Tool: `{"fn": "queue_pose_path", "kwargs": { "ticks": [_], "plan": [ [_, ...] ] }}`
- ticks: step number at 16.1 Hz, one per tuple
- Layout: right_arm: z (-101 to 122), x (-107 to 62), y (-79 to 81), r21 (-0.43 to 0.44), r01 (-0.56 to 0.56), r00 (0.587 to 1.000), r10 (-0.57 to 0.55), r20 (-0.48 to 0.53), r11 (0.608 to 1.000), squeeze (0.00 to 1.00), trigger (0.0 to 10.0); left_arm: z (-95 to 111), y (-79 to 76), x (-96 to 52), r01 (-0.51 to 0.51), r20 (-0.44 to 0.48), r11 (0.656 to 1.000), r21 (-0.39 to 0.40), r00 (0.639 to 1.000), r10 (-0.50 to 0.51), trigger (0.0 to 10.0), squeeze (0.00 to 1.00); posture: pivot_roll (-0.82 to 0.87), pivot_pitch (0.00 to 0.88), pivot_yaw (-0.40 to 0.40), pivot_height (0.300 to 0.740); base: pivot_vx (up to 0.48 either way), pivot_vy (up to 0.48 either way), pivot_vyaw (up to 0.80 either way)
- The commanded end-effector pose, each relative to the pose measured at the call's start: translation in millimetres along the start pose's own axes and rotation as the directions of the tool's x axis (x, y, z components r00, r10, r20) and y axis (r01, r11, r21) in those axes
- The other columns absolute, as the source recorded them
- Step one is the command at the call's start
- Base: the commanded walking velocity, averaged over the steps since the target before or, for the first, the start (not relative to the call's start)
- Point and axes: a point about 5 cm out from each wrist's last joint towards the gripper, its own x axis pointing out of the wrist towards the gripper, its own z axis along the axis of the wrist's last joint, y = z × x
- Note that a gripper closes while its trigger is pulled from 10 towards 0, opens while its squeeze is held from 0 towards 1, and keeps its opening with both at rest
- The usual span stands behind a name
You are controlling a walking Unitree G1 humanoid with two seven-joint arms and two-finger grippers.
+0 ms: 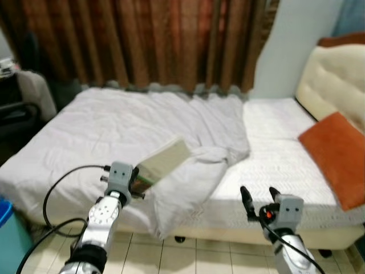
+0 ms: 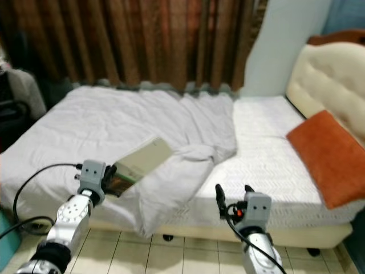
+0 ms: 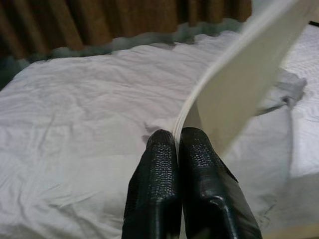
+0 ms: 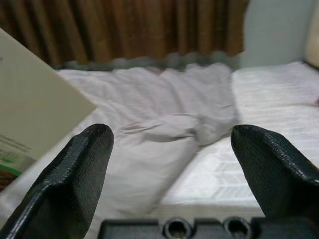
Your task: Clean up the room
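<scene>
A wide bed point(image 1: 274, 154) fills the room ahead, set against heavy brown curtains point(image 1: 142, 40), with a pale grey duvet point(image 1: 125, 131) rumpled across its left half and spilling over the near edge toward the tiled floor point(image 1: 217, 254). On the bare white mattress side an orange cushion point(image 1: 336, 157) leans below a cream padded headboard point(image 1: 333, 74). A dark chair point(image 1: 17, 108) with something pale draped on it stands off to the left.

The left gripper point(image 1: 138, 181) is raised over the duvet's near edge, its two black fingers point(image 3: 159, 199) pressed tight together on the thin edge of a flat cream booklet point(image 1: 164, 160), which tilts up and away from the gripper above the bedding. A bit of green print shows at the booklet's lower corner.

The right gripper point(image 1: 258, 200) hovers lower down, in front of the mattress edge, its fingers point(image 4: 75, 184) spread wide apart with nothing between them.
</scene>
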Motion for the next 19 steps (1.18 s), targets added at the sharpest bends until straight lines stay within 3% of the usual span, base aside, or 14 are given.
{"fn": "queue_pose_path", "kwargs": {
  "ticks": [1, 15, 19],
  "plan": [
    [4.6, 2.9, 5.4, -0.001, -0.021, 1.000, 0.021, 0.015, 1.000, 0.00, 10.0, 16.0, 5.3, 6.1, -0.011, 0.062, 1.000, 0.002, 0.998, 0.011, 10.0, 0.00, -0.04, 0.000, -0.004, 0.740, 0.480, 0.000, 0.00],
    [1.6, 1.7, 7.9, 0.003, -0.026, 1.000, 0.026, -0.002, 1.000, 0.00, 10.0, 14.8, 2.5, 11.1, 0.011, 0.028, 1.000, 0.024, 1.000, -0.012, 10.0, 0.00, -0.05, 0.000, 0.007, 0.740, 0.480, 0.000, 0.00],
    [0.6, -0.6, 8.0, 0.005, -0.023, 1.000, 0.023, -0.006, 1.000, 0.00, 10.0, 15.0, -0.9, 11.8, 0.024, 0.031, 0.999, 0.025, 0.999, -0.025, 10.0, 0.00, -0.06, 0.000, 0.011, 0.740, 0.102, -0.061, 0.00]
  ]
}}
